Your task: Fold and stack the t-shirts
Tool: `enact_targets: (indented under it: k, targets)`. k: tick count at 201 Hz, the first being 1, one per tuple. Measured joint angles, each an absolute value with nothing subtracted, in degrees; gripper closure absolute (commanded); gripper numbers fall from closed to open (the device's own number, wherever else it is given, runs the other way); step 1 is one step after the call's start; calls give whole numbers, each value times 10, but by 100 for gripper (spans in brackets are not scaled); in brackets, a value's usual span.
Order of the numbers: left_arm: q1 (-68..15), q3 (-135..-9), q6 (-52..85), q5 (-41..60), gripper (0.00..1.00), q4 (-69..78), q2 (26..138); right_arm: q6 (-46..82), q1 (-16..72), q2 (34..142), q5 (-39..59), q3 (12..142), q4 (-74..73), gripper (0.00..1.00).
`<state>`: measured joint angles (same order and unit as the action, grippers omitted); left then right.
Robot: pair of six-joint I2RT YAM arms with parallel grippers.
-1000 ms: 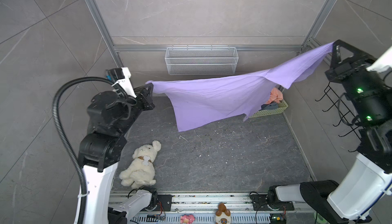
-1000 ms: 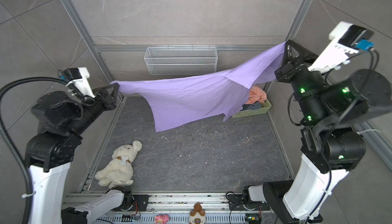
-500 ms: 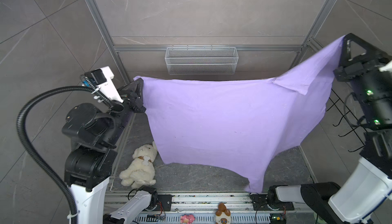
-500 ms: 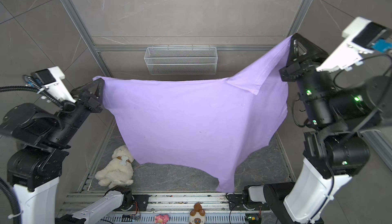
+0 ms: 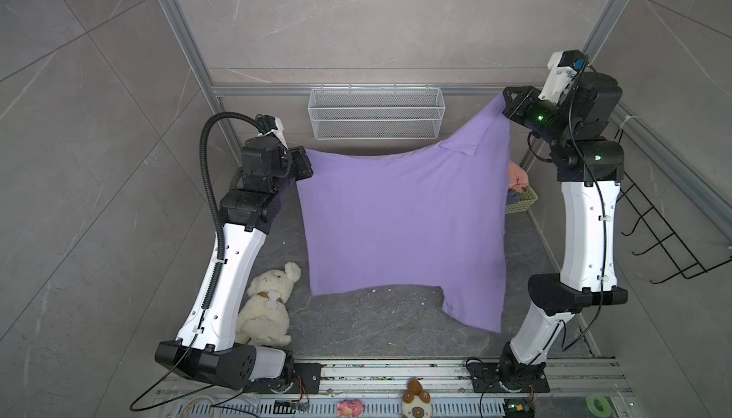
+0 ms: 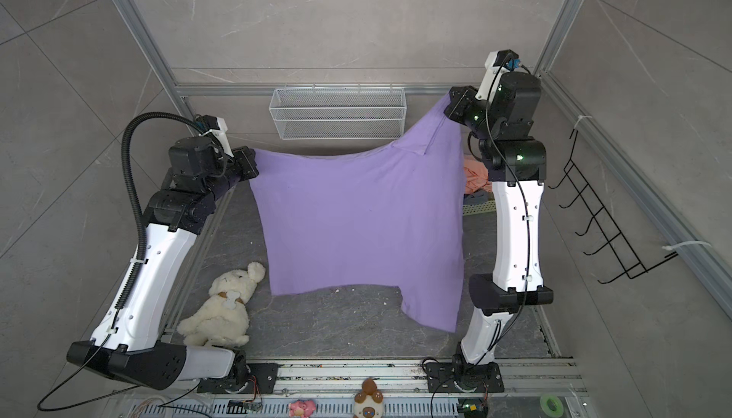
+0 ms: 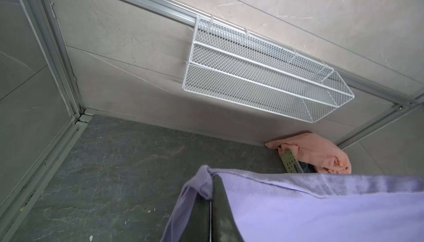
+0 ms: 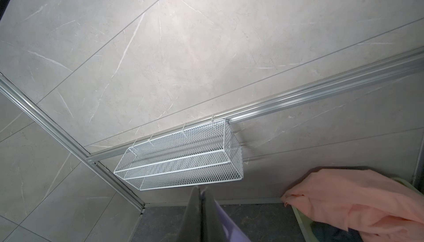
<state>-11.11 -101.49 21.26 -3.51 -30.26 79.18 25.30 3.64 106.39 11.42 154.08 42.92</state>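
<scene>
left gripper (image 5: 305, 164) clamped on lilac t-shirt (image 5: 400, 226) corner | right gripper (image 5: 508, 103) pinching the opposite corner | shirt hangs spread between them, likely to lay flat for folding

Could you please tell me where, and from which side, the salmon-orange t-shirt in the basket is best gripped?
Probably the raised crest of the salmon-orange t-shirt, from above: it lies heaped over the rim of the green basket in the back corner, so its sides are hemmed in and only the top is free.
</scene>
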Motion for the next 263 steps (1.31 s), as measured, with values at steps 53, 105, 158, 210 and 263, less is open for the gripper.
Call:
enact_targets:
  k: [53,105,158,210,263]
  targets:
    - [-72,-999,249,18,100,-248,733,246,36,921,112,1414,389,100]
    - [-74,-743,307,67,100,-240,601,265,36,717,103,1028,385,100]
    - [-74,-383,428,81,100,-271,513,324,36,677,80,637,438,100]
    - [-74,-247,524,92,100,-296,476,350,36,680,73,527,432,100]
    - [-74,-242,565,84,100,-321,468,352,36,697,73,518,426,100]
